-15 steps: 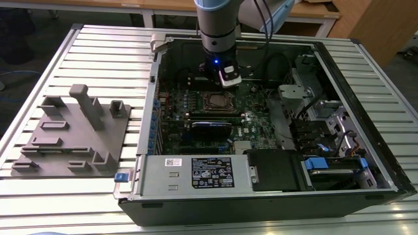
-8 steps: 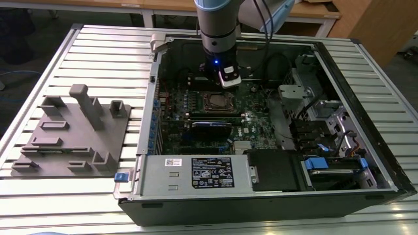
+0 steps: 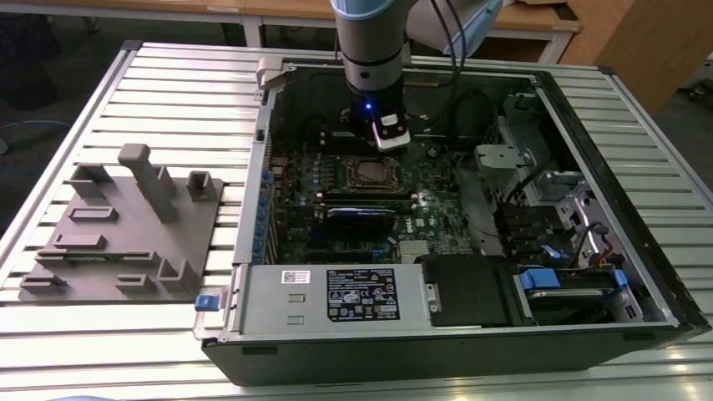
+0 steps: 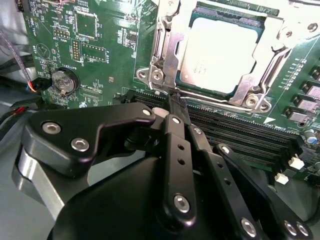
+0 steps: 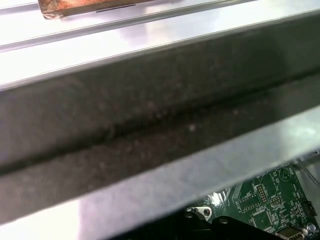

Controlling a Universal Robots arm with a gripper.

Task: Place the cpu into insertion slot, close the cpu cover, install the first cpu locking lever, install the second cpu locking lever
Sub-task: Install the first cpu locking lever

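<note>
A grey parts fixture (image 3: pixel 123 242) lies on the slatted table (image 3: pixel 112 351), beside the open computer case (image 3: pixel 446 355).

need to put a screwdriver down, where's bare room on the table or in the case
Bare slatted table behind the grey fixture tray, and the strip in front of it. Inside the computer case it is crowded, most around the cpu by the gripper.

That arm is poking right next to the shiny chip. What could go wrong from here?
The gripper has its tip at the edge of the cpu cover, so a slip might scratch the cpu or bend the cover. The long black memory slots lie right under it and could get knocked.
</note>
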